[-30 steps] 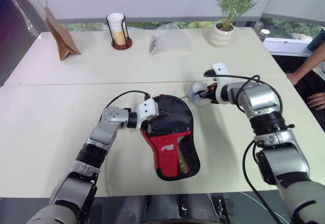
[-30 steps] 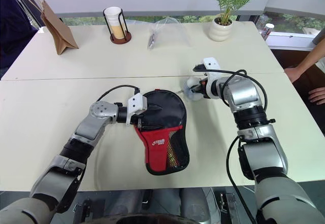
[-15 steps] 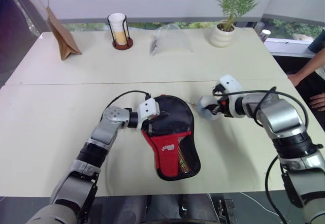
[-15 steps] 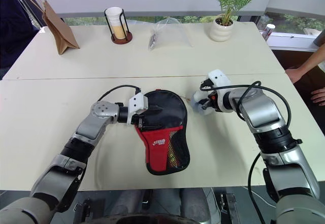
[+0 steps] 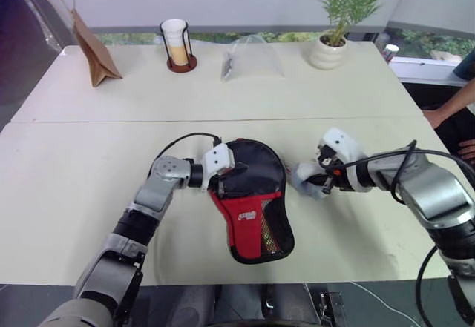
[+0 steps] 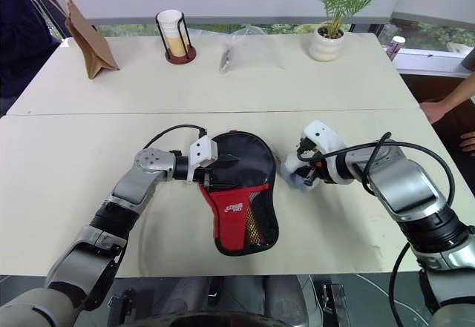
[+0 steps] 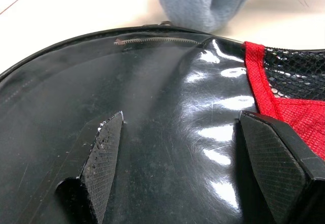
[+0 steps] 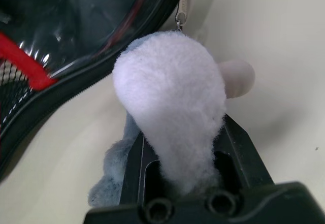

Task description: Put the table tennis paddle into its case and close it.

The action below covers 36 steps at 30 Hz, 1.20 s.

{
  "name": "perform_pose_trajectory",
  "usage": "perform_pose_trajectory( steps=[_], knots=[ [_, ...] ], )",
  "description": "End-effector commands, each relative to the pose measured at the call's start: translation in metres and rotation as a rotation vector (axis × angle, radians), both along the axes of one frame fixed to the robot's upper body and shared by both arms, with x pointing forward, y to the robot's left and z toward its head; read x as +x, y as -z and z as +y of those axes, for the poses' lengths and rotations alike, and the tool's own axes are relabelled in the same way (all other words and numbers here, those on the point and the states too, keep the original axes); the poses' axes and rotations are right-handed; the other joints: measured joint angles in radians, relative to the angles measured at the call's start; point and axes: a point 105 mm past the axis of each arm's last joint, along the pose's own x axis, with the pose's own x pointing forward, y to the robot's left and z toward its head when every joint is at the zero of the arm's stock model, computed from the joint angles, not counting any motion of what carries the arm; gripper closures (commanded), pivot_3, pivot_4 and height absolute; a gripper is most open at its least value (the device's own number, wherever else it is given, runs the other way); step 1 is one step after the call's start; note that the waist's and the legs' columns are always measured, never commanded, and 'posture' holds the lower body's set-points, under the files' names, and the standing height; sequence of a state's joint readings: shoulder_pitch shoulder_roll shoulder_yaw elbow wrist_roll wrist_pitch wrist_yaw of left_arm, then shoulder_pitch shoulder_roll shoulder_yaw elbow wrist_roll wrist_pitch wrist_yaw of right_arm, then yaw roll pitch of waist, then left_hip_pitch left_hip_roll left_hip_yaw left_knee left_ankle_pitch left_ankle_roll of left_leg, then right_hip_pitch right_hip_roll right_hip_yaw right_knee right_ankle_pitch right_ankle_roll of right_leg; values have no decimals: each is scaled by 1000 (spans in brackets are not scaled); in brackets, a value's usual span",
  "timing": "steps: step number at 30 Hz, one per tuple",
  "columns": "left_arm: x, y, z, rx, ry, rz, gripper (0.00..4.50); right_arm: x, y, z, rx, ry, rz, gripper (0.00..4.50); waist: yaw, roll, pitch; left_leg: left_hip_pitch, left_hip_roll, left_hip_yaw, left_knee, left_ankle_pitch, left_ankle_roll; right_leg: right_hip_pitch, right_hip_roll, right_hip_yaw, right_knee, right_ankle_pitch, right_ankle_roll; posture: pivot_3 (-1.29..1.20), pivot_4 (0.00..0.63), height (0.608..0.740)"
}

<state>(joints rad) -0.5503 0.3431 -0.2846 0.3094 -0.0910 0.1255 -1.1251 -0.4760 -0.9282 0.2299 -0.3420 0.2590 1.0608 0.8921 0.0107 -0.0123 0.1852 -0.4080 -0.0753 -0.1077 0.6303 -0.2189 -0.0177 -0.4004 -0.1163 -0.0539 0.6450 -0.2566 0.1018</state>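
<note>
Left gripper (image 5: 226, 170): fingers spread wide, pressed flat on the case (image 5: 252, 197), seemingly to pin it to the table (image 5: 67, 171). Right gripper (image 6: 303, 173): clamped on a fluffy grey zipper charm (image 8: 172, 107) beside the case's rim, apparently to draw the zip. Paddle presumably inside.

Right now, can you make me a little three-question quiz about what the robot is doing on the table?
1. True or false: the right claw is shut on the fluffy zipper charm.
2. What lies under the left claw? A) paper bag B) case C) plant pot
3. Fill in: the case is black with a ___ panel.

Key: 1 true; 2 B; 3 red.
</note>
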Motion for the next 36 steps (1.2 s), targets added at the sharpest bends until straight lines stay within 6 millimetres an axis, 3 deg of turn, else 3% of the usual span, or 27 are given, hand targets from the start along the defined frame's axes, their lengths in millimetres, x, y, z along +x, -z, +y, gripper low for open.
perform_pose_trajectory(
  steps=[1, 10, 36],
  knots=[
    [-5, 32, 13, 98, -38, 89, 720, -8, -6, -1, -14, -37, -16, 4299, 1, 0, 0, 0, 0, 0, 0, 0, 0, 0, 0, 0, 0, 0, 0, 0, 150, 740],
    [-6, 32, 12, 101, -35, 90, 720, -32, -5, -7, -42, -117, 21, 4299, 2, 0, 0, 0, 0, 0, 0, 0, 0, 1, 0, 0, -2, 0, 1, 0, 150, 740],
    [-4, 34, 13, 105, -52, 93, 720, -96, 2, 3, -101, -461, 103, 4299, 3, 1, -1, 0, 1, -1, -1, -1, 1, 7, -1, -3, -13, -1, 5, 0, 150, 740]
  ],
)
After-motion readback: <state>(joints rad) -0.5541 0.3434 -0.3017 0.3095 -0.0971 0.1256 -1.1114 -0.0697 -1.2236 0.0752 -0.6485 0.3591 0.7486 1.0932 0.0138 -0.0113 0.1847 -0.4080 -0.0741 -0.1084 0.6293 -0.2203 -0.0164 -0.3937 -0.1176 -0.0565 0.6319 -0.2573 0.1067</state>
